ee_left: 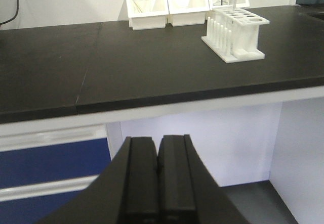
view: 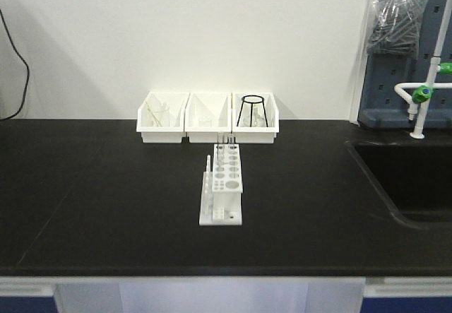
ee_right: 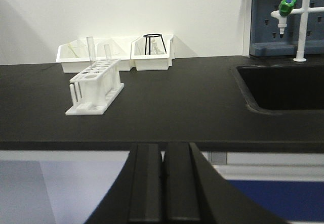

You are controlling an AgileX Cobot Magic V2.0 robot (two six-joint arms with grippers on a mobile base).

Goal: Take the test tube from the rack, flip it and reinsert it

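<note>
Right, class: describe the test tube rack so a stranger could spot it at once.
Start at the black worktop. In front of the three white bins stands the rack. Unlike the bins, it has a top plate of round holes and upright pegs along one side.

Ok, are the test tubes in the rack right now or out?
In. Two clear test tubes stand upright in holes at the far end of the rack.
</note>
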